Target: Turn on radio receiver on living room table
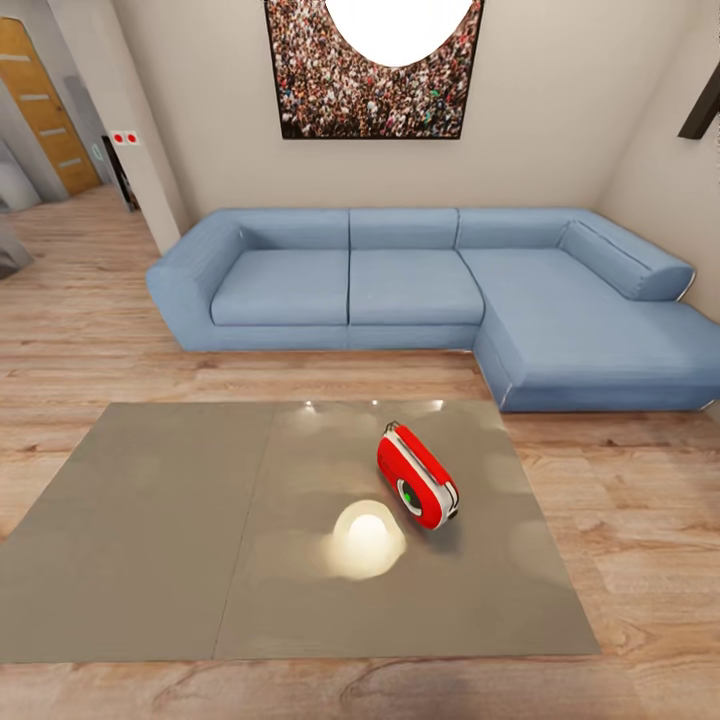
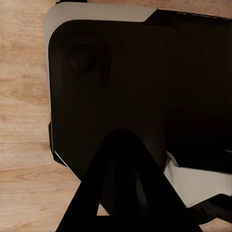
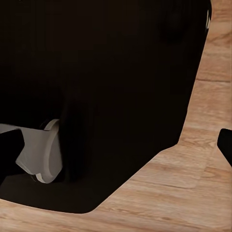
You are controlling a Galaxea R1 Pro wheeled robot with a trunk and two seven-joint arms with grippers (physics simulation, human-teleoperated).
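Left claw (image 2: pixel 126 193): dark fingers show in the left wrist view, converging against the robot's own dark base (image 2: pixel 135 87) with wood floor (image 2: pixel 24 96) beside it; whether they are parted or closed cannot be told. The arm appears to hang low beside the body.

Right claw: 2 dark finger edges at the borders of the right wrist view, 1 finger (image 3: pixel 225 145) at the side; state cannot be told. It looks down at the base and a pale wheel (image 3: pixel 48 154).

Radio (image 1: pixel 417 476): red body, white trim, green-centred dial on the face turned toward the robot. It stands on the grey table (image 1: pixel 150 530), toward that table's right half, near a bright glare spot (image 1: pixel 366 540). Whether it is on or off cannot be read from here.

Surroundings: blue corner sofa (image 1: pixel 420 290) behind the table, framed picture (image 1: pixel 375 70) on the wall.

Handling note, as judgement: if the radio needs switching, raise 1 arm into the head view, approach the dial face squarely, and press lightly, since the upright, narrow body may tip or slide.
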